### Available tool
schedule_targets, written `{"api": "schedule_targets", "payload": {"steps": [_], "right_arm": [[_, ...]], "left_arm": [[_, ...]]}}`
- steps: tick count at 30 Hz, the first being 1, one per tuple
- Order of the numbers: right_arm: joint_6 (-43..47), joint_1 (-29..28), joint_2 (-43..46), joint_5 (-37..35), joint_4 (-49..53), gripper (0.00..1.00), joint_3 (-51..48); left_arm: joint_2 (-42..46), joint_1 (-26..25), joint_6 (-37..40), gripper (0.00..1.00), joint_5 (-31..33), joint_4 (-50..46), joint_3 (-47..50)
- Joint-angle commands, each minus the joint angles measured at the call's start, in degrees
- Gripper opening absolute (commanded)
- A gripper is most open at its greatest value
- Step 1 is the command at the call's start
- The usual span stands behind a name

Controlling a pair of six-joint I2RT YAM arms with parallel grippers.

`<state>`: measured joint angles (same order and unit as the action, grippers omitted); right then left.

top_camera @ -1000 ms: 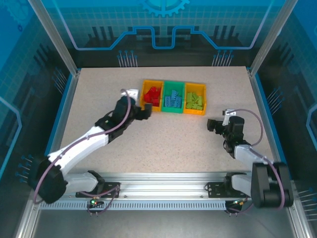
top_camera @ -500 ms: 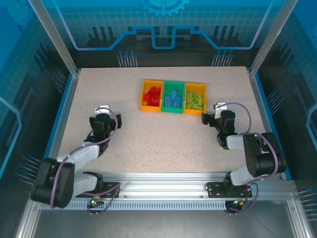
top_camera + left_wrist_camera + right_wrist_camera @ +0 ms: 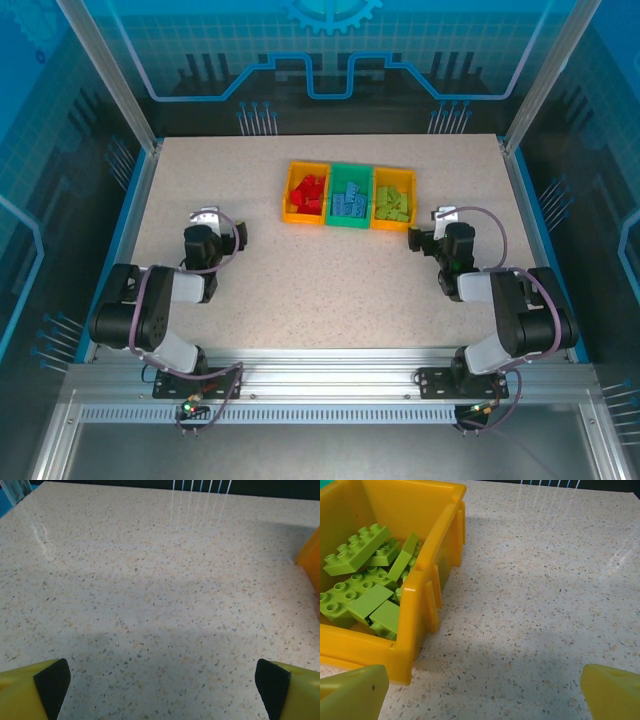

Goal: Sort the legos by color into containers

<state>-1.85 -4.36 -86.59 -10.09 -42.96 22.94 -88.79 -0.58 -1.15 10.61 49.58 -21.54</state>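
Neatly binned, legos (image 3: 349,199) lie between left gripper (image 3: 161,682) and right gripper (image 3: 482,685) — both gaping (empty)

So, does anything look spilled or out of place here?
Nothing stands out. The red bricks lie in the left bin, the blue bricks in the green bin, the lime bricks in the right bin; the bins stand upright in a straight row.

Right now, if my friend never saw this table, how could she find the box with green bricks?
On the speckled table, find the row of three boxes toward the far side. Go to the orange-yellow box at the row's right end. The other orange-yellow box holds red bricks and the middle green box holds blue bricks; only this one holds lime green bricks.
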Motion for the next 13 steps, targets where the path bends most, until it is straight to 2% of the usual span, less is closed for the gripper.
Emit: {"api": "schedule_targets", "payload": {"steps": [1, 13], "right_arm": [[0.7, -0.1, 0.5, -0.4, -1.9, 1.00, 0.9], [0.8, -0.2, 0.5, -0.5, -1.8, 1.00, 1.0]], "left_arm": [[0.2, 0.1, 0.1, 0.99, -2.5, 2.6, -0.3], [0.4, 0.1, 0.1, 0.99, -2.5, 2.5, -0.2]]}}
